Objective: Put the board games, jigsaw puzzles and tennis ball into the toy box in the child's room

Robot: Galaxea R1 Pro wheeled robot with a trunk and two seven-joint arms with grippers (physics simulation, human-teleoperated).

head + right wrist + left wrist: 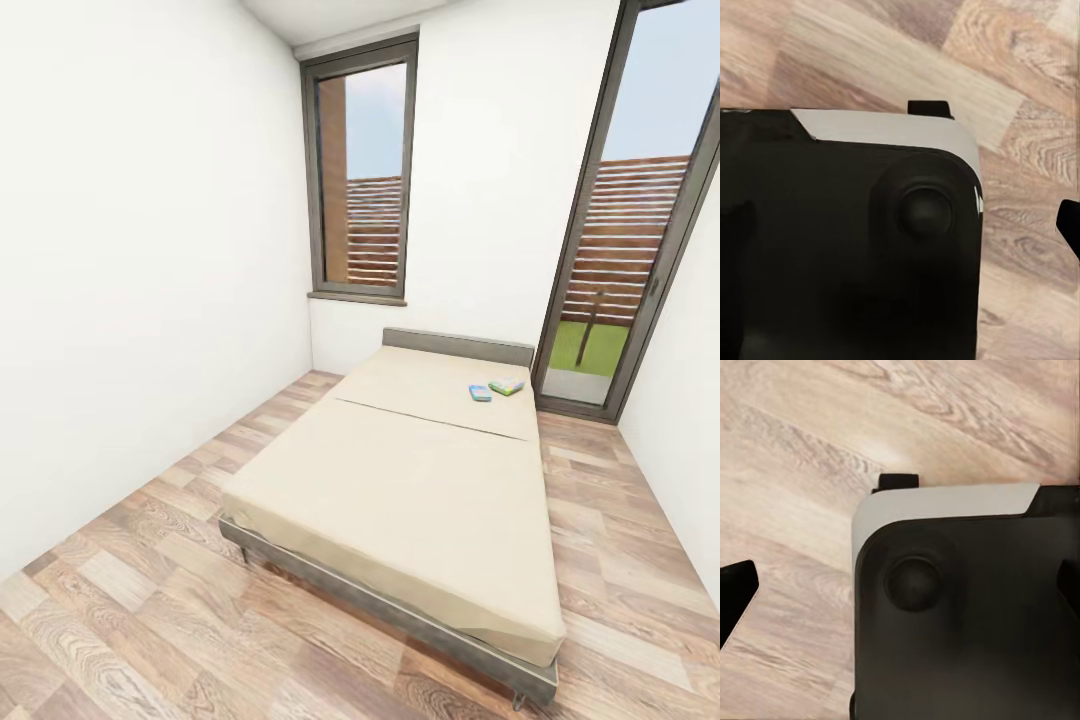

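In the head view, two board games lie side by side near the head of the bed [400, 480], on its right half: a mostly blue one [480, 393] and a white-green one [506, 387]. The bed has a beige mattress and a dark grey frame, and stands a little ahead of me on the plank floor. My left gripper [907, 600] hangs open over my own black-and-white base, one fingertip [736, 596] at each edge of the left wrist view. My right gripper [907, 225] is likewise open above the base. The table, toy box, jigsaw puzzles and tennis ball are out of view.
White walls close in on the left and the far side. A tall window [362, 170] is in the far wall and a glass door [620, 230] at the right. Wood floor [150, 560] runs along both sides of the bed.
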